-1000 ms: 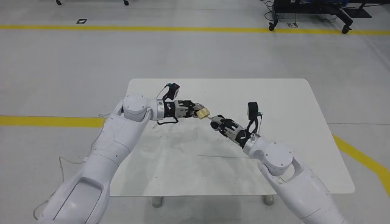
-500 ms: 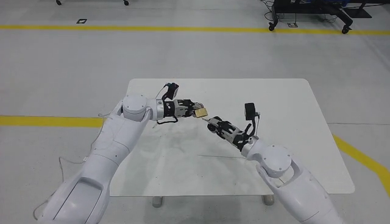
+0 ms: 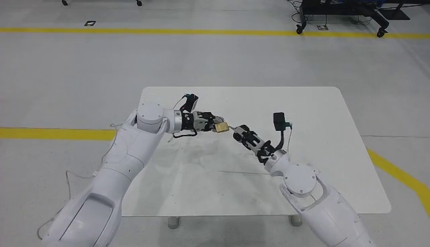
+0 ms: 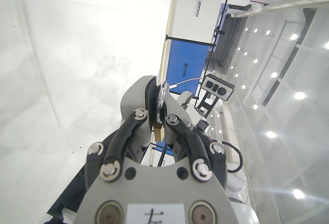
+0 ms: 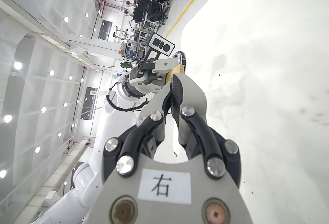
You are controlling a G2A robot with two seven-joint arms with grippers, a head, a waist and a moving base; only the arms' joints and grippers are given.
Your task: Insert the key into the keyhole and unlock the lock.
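Note:
A brass padlock (image 3: 221, 127) hangs above the white table (image 3: 322, 113), and my left gripper (image 3: 213, 124) is shut on it. In the left wrist view its brass body (image 4: 158, 133) sits between the fingers, with a silver metal part nearer the tips of the left gripper (image 4: 158, 96). My right gripper (image 3: 235, 133) is shut and its tips are close to the lock on the other side. In the right wrist view the right gripper (image 5: 174, 81) points at the lock's brass body (image 5: 174, 72), whose silver shackle (image 5: 181, 58) sticks out sideways. The key is hidden between the right fingers.
Both grippers meet over the middle of the table, well inside its edges. The floor beyond has yellow lines (image 3: 201, 31), and a dark wheeled cart (image 3: 342, 5) stands far back on the right.
My right gripper has turned a little, with its tips still close to the lock. The left gripper has stayed almost still with the lock.

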